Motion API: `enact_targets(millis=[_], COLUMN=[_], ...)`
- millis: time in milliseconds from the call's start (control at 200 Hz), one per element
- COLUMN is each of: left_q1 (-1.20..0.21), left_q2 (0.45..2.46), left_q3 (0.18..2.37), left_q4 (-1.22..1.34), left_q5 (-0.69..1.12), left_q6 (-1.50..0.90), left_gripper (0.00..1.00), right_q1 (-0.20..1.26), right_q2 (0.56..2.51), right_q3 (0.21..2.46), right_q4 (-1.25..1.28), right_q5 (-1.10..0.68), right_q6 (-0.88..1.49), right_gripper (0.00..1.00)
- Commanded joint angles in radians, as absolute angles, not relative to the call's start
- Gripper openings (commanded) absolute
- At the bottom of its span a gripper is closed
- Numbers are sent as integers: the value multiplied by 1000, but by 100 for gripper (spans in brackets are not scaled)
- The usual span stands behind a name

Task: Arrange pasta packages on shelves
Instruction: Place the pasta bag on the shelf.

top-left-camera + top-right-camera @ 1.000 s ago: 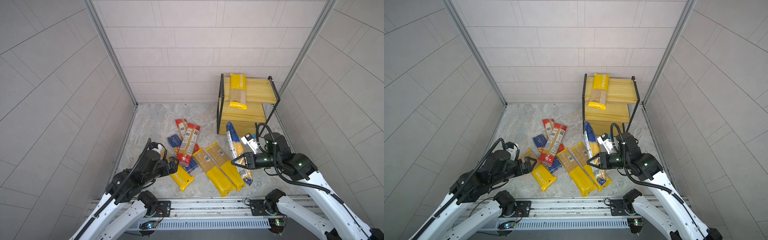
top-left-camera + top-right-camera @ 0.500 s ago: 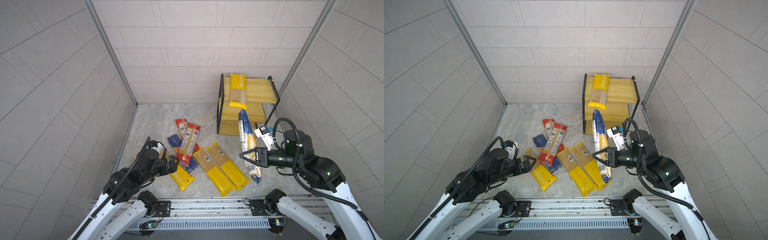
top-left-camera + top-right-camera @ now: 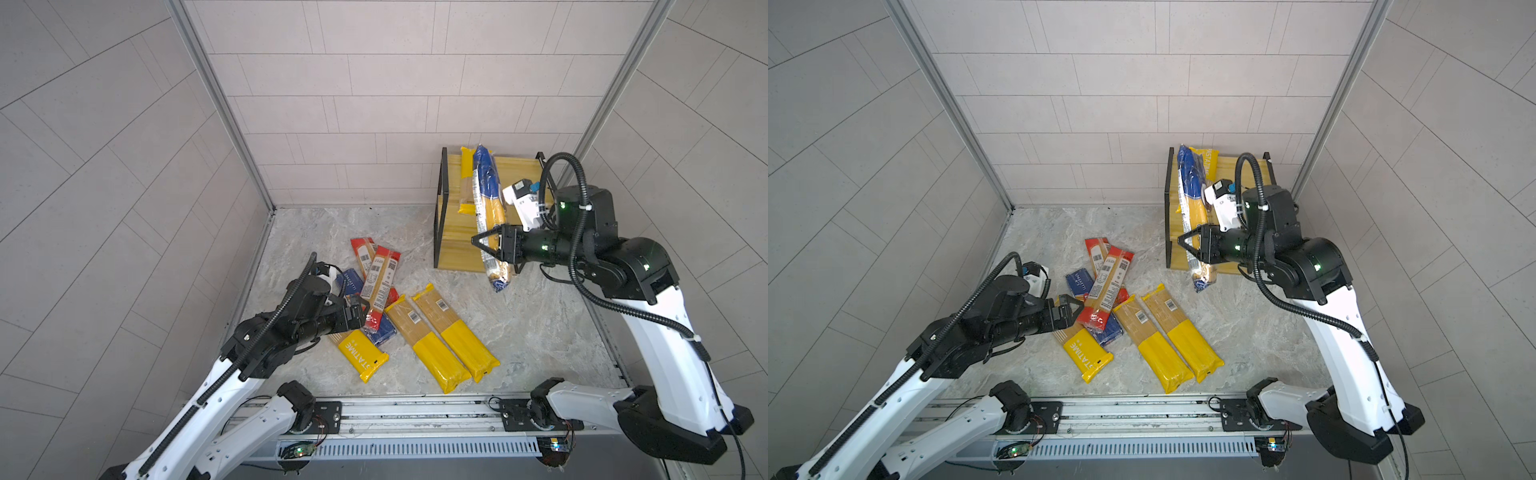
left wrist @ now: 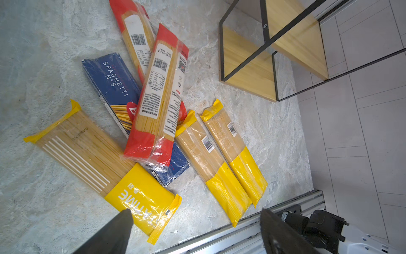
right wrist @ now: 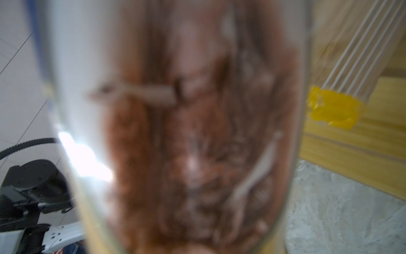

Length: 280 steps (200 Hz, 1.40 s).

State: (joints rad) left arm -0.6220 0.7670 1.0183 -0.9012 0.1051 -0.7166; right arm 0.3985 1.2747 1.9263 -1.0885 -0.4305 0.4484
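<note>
My right gripper [image 3: 489, 250] is shut on a blue-and-yellow pasta package [image 3: 487, 187], held in the air, its far end reaching over the top board. The package blurs most of the right wrist view [image 5: 186, 132]. The shelves [image 3: 521, 176] stand at the back right, and a yellow package [image 3: 466, 178] lies on them. In both top views my left gripper [image 3: 1069, 309] hangs open over the floor pile. In the left wrist view the left gripper [image 4: 195, 213] is empty above a yellow PASTATIME pack [image 4: 123, 176].
On the marble floor lie two red-ended packs [image 3: 380, 274], a dark blue spaghetti box [image 3: 351, 284] and two more yellow packs [image 3: 440, 340]. Tiled walls close in on both sides. A metal rail [image 3: 415, 411] runs along the front edge.
My right gripper has raised the blue-and-yellow package from near the floor and carried it back toward the shelves. The left arm has barely moved.
</note>
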Motion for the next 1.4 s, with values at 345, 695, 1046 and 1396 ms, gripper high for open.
enact_targets(millis=[345, 695, 1046, 1396], left_q1=[-617, -617, -617, -617], left_q2=[861, 948, 1041, 1110], left_q3=[1056, 1085, 1124, 1155], left_q4=[-836, -805, -802, -810], left_q5=[92, 76, 69, 93], left_q6=[-669, -646, -634, -621], left_gripper=[96, 96, 95, 94], right_q1=[210, 178, 113, 107], right_q2=[1614, 1783, 1895, 1943], right_q3=[2442, 2526, 2623, 2622], right_q4=[-1143, -1100, -1111, -1114], right_q5=[-170, -39, -5, -4], right_q6=[263, 209, 199, 201], right_gripper=[0, 0, 0, 25])
